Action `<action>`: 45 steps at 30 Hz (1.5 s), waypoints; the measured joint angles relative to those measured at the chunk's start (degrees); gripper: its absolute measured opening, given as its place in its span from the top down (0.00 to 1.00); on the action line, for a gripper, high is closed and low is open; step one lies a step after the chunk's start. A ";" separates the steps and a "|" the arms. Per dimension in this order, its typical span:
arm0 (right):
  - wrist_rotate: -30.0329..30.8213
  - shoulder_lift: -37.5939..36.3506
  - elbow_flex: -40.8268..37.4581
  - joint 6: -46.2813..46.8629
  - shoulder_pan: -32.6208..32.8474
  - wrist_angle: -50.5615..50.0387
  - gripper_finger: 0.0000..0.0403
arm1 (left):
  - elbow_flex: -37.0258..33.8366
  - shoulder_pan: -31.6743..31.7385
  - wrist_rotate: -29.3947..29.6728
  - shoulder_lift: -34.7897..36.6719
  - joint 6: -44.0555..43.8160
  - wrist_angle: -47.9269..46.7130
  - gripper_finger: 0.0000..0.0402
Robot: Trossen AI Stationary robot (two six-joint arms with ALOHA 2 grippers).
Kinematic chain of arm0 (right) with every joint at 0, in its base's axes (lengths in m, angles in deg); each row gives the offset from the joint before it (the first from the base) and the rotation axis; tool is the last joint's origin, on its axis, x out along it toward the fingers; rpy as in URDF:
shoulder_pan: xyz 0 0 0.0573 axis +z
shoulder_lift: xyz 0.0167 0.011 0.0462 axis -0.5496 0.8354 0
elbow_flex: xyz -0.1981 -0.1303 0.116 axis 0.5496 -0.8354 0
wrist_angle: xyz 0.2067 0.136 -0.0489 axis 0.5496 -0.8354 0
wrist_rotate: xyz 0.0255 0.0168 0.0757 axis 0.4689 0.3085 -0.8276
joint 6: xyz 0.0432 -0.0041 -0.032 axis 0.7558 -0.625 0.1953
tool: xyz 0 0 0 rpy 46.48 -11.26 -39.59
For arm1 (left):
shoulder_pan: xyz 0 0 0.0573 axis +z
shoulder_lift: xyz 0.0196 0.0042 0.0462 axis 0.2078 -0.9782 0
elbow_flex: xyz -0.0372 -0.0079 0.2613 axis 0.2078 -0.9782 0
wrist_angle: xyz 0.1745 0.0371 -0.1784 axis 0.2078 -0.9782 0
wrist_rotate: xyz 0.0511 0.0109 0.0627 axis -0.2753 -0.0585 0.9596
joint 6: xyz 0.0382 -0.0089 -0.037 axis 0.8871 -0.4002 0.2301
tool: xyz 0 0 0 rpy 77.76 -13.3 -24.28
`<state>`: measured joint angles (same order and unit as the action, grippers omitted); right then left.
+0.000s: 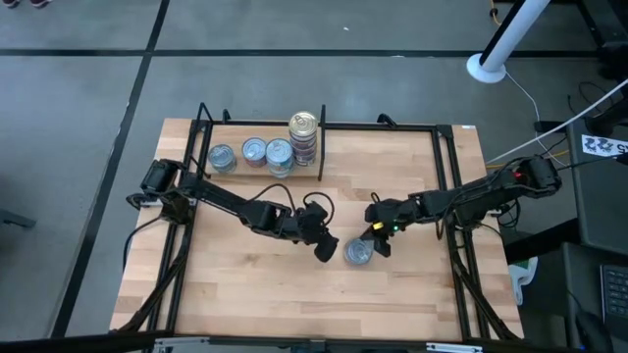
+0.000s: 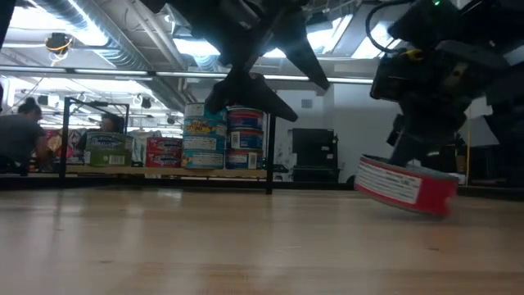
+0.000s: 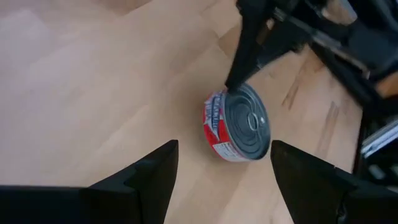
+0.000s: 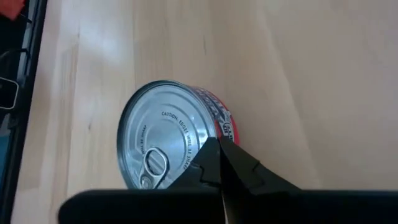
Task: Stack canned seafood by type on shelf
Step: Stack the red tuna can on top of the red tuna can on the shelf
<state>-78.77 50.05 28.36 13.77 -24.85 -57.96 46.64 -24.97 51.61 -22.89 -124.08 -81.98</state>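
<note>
Most tins already sit by the divider bar (image 1: 321,147) at the shelf's (image 1: 412,294) back edge: a tall stack (image 1: 304,139) and a row (image 1: 251,155) alongside. One red-labelled tin (image 1: 359,252) remains mid-board, tilted.

Right gripper (image 1: 378,238): fingers pinched together, tip pressing the tin's rim. Left gripper (image 1: 327,245): spread wide, empty, just beside the tin.

Stack count, row labels unclear.

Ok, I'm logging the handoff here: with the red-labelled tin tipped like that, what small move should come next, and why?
Probably ease the open left gripper around the flat round red-labelled tin with the silver pull-tab top. The shut right gripper presses its rim, one edge is lifted off the light wooden board, and the left fingers are just beside it, not yet around it.
</note>
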 joint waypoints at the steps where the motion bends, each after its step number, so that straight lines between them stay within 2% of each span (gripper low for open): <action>1: -0.02 0.00 0.00 -0.78 -0.44 0.34 1.00 | 0.00 0.00 0.00 0.00 1.88 0.00 0.38; 7: 0.09 0.00 0.02 -3.92 -2.29 2.37 1.00 | 0.00 -0.24 0.13 0.00 21.20 0.04 0.38; 16: 2.11 -0.02 0.07 -5.71 -2.17 2.33 1.00 | 0.09 -2.18 0.61 -1.17 60.96 0.16 0.38; 22: 1.72 -0.09 0.09 -5.69 -2.16 2.39 1.00 | 0.09 -3.58 0.89 -5.21 86.28 1.15 0.38; 25: 0.55 -0.09 0.09 -5.54 -2.16 2.48 1.00 | 0.09 -4.21 3.76 -8.07 95.72 3.91 0.38; 30: 0.53 -0.09 0.09 -3.98 -2.16 2.50 1.00 | 0.09 -4.68 10.52 -11.91 104.39 9.81 0.38; 36: -1.00 -0.09 0.09 -3.68 -2.14 2.99 1.00 | 0.07 -4.68 11.94 -14.28 113.01 12.40 0.38; 45: -2.44 -0.09 0.11 -3.42 -2.14 3.97 1.00 | 0.04 -4.52 14.61 -15.54 115.13 17.44 0.38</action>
<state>-81.21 49.97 28.47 10.35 -26.99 -54.00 46.68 -29.49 66.22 -38.43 -8.95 -64.54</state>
